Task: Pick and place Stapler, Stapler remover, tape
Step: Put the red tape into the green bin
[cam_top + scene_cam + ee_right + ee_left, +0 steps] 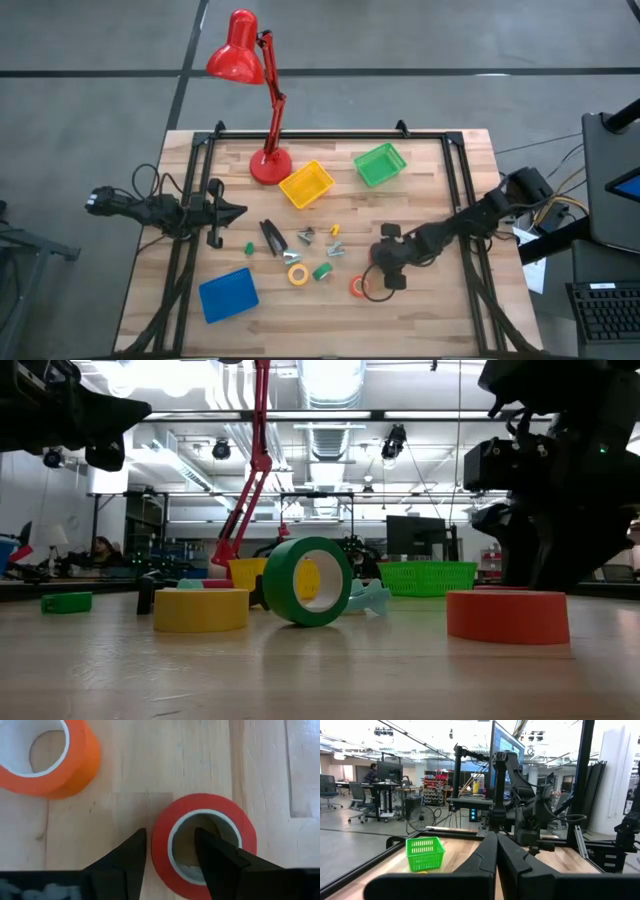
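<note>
Two arms: both are showing over the wooden table [420, 320], the left one waiting, the right one working.
Right gripper [170, 851]: it is hanging low at the right-centre of the table, its fingers set narrowly apart and straddling the wall of the red tape roll [203, 842], one finger standing outside the ring and the other inside the hollow centre; the fingers are not visibly pressing the wall.
Red tape roll: it is lying flat on the wood, directly under the right gripper [385, 268].
Orange tape roll [47, 757]: it is lying flat just beside the red roll, apart from it; from above it is showing at the near side of the gripper [358, 287].
Yellow tape roll [298, 273]: it is lying flat near the table's centre, left of the orange roll.
Green tape roll [322, 271]: it is standing on edge just right of the yellow roll.
Stapler [272, 236]: it is lying left of centre, far side of the yellow roll, untouched.
Left gripper [235, 211]: it is hovering at the left side of the table, fingers pressed together and holding nothing.
Bins: a yellow basket [306, 185] and a green basket [380, 164] are sitting on the far side, a blue tray [228, 295] at the near left.
Red desk lamp [240, 55]: it is standing at the far edge, left of the yellow basket.
</note>
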Controlling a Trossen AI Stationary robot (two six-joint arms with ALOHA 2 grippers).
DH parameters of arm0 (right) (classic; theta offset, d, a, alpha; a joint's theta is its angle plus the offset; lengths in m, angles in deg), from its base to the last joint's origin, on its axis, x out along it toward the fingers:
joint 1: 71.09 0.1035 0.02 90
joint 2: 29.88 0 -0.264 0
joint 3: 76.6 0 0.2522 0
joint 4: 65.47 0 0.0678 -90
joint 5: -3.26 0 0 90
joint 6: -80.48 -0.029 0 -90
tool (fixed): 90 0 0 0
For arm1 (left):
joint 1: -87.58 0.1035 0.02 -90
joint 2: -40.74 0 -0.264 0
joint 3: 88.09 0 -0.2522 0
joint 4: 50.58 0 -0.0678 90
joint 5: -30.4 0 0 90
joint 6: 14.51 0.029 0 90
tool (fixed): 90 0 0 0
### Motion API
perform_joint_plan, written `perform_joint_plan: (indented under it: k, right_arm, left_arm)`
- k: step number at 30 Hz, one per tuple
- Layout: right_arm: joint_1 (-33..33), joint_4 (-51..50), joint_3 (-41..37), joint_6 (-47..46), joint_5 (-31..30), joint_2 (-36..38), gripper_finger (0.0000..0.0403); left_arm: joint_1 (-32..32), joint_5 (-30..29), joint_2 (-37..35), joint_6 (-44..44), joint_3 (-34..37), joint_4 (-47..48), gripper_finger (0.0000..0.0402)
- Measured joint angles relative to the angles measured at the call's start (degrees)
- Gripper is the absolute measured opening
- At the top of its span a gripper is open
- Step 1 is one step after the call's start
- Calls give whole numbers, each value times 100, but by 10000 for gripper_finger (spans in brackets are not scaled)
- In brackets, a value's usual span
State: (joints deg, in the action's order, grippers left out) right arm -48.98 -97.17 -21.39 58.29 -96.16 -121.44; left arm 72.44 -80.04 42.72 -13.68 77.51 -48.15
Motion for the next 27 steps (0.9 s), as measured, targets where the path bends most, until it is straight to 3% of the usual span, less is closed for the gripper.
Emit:
perform_joint_plan:
  k: [6,16,27]
  right_arm:
    - [1,-7,118,85,5,-278,127]
    - [-172,9,110,442,-149,246,48]
    - [-534,-39,75,729,-285,654,52]
  left_arm:
    - [0,-1,0,-1,1,43,7]
    - [2,-1,2,1,-1,84,7]
    - [2,-1,7,0,0,88,7]
